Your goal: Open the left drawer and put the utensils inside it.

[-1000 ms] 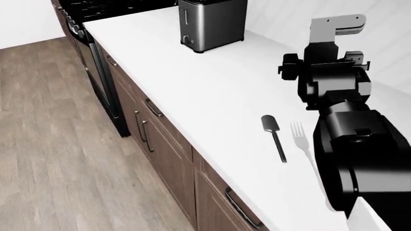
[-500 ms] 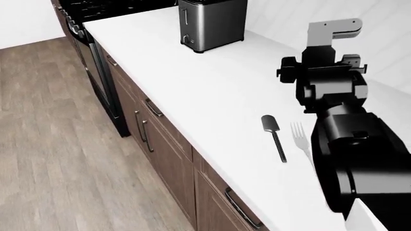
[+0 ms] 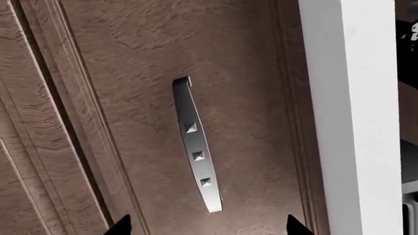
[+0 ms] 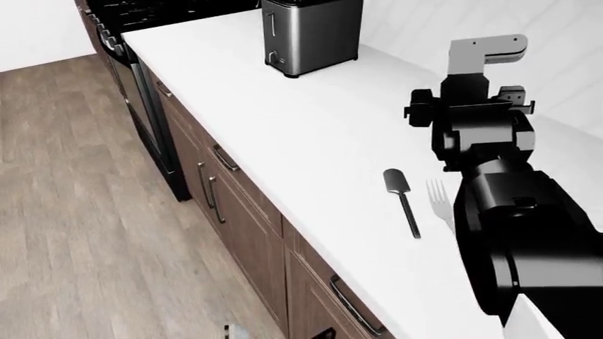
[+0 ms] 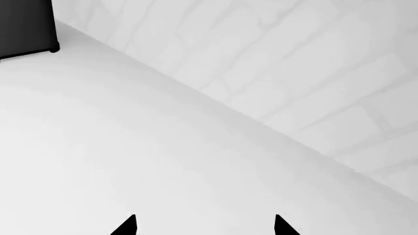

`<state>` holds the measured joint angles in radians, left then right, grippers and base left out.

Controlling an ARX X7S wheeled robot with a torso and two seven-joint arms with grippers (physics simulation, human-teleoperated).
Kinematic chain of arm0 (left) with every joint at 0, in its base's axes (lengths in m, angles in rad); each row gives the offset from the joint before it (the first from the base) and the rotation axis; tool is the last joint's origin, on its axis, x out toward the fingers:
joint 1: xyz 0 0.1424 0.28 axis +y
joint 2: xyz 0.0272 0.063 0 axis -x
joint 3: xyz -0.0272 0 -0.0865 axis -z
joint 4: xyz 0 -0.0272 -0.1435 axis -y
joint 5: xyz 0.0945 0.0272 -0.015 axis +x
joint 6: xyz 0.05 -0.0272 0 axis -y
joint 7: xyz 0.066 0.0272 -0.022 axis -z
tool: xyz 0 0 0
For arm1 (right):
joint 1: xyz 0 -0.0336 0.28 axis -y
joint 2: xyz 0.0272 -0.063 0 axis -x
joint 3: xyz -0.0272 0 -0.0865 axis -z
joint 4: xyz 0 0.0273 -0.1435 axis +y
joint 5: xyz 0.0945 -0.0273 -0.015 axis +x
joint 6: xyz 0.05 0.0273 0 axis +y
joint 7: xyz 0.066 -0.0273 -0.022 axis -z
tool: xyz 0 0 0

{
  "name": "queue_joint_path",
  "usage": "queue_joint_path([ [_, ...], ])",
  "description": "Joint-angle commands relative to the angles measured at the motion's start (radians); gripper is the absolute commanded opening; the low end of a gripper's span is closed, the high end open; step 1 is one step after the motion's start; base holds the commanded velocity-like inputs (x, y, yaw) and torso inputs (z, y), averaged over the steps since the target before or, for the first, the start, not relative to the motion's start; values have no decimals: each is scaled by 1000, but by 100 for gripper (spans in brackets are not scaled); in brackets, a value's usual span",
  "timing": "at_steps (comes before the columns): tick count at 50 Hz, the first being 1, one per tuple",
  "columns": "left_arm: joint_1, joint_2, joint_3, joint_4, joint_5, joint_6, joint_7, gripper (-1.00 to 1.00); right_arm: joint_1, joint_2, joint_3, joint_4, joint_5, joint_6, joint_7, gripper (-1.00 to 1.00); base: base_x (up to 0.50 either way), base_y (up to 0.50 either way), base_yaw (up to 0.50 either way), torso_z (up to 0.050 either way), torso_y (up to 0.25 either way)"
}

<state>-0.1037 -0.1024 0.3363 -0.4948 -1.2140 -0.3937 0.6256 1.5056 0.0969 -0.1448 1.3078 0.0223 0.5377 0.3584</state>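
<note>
The left drawer (image 3: 248,73) fills the left wrist view. It is shut: a brown recessed-panel front with a curved bar handle (image 3: 196,147). My left gripper (image 3: 205,227) stands open a short way off, its tips either side of the handle's end and touching nothing. In the head view this arm barely shows at the bottom edge, near a drawer handle (image 4: 355,305). The black spatula (image 4: 402,198) and the silver fork (image 4: 436,198) lie side by side on the white counter (image 4: 311,127). My right gripper (image 5: 203,227) is open above bare counter by the tiled wall. The right arm (image 4: 481,127) hides part of the fork.
A steel toaster (image 4: 311,34) stands at the counter's far end, with a black stove (image 4: 132,14) beyond. Another drawer handle (image 4: 224,157) and two vertical cabinet door handles (image 4: 208,192) line the front. Wood floor (image 4: 85,212) lies to the left.
The right arm has crept slightly left over the counter. Bits of my left arm have come into the head view's bottom edge. Spatula and fork have not moved.
</note>
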Motion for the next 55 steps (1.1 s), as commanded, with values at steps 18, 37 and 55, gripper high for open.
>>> queue_joint_path([
  [18, -147, 71, 62, -159, -12, -9, 20, 100, -22, 5, 15, 0, -11, -7, 5, 100, 0, 0, 0, 0, 0],
  [37, -362, 102, 392, -483, -318, 184, 59, 100, -44, 9, 32, 1, -11, -23, 10, 100, 0, 0, 0, 0, 0],
  [55, -542, 102, 1268, -596, -1164, 428, 127, 100, -49, 12, 42, 1, -15, -27, 15, 100, 0, 0, 0, 0, 0],
])
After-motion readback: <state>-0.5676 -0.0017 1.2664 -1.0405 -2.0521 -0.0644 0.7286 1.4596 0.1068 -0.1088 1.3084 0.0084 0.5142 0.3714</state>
